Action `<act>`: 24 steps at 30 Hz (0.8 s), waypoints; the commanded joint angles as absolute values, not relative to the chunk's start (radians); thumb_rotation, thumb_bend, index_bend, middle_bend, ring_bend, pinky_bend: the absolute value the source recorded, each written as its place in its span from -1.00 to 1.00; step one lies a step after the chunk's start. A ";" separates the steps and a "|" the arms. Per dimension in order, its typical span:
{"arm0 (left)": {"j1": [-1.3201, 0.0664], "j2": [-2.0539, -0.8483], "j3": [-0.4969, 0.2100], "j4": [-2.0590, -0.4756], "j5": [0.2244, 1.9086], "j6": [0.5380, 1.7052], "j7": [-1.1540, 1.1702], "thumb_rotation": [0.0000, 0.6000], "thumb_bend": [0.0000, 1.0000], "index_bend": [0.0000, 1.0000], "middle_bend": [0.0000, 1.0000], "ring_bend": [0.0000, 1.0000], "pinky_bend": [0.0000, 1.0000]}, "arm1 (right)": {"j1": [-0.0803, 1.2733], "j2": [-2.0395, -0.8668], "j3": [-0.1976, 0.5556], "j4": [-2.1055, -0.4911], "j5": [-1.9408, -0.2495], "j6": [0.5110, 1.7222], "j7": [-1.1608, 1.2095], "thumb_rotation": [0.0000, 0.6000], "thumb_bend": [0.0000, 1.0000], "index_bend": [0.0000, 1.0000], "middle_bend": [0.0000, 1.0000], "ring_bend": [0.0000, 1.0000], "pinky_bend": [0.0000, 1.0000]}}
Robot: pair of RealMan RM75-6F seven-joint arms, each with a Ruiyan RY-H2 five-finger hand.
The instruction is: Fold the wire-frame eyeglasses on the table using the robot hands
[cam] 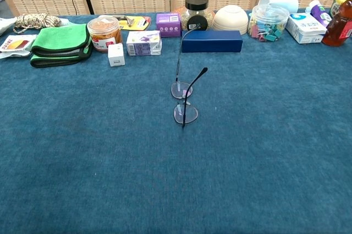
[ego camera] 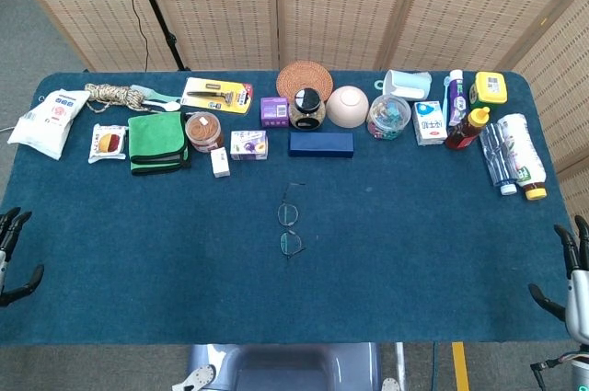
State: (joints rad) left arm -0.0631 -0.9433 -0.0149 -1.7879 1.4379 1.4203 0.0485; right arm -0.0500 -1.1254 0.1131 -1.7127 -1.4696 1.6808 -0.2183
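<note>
The wire-frame eyeglasses stand on their lenses in the middle of the blue table, seen closer as eyeglasses in the chest view, with both temple arms unfolded and pointing up and away. My left hand is at the table's left edge, far from the glasses, with its fingers apart and nothing in it. My right hand is at the right edge, likewise empty with fingers spread. Neither hand shows in the chest view.
Along the back runs a row of items: a green cloth, a clear-lidded jar, a dark blue case, a bowl, a clip jar, bottles at the right.
</note>
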 commanded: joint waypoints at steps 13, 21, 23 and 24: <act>-0.166 -0.925 -0.038 -1.792 1.474 1.303 0.052 0.71 -0.25 -0.89 -0.92 -0.92 -0.97 | -0.055 -1.124 0.114 -1.707 -1.463 1.678 -0.212 1.00 -1.00 -0.73 -0.94 -1.00 -1.00; -0.256 -0.950 -0.057 -1.762 1.451 1.184 0.101 0.71 -0.25 -0.89 -0.92 -0.92 -0.97 | -0.059 -1.121 0.114 -1.713 -1.462 1.678 -0.219 1.00 -1.00 -0.73 -0.94 -1.00 -1.00; -0.295 -0.963 -0.065 -1.752 1.457 1.140 0.119 0.71 -0.25 -0.89 -0.92 -0.92 -0.97 | -0.060 -1.121 0.113 -1.715 -1.462 1.678 -0.224 1.00 -1.00 -0.73 -0.94 -1.00 -1.00; -0.316 -0.972 -0.070 -1.743 1.452 1.115 0.129 0.71 -0.25 -0.89 -0.92 -0.92 -0.97 | -0.060 -1.121 0.112 -1.717 -1.462 1.678 -0.227 1.00 -1.00 -0.73 -0.94 -1.00 -1.00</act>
State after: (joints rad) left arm -0.2765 -0.9539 -0.0586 -1.7598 1.4570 1.1581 0.1045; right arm -0.0597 -1.1214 0.1126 -1.7165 -1.4618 1.6779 -0.2256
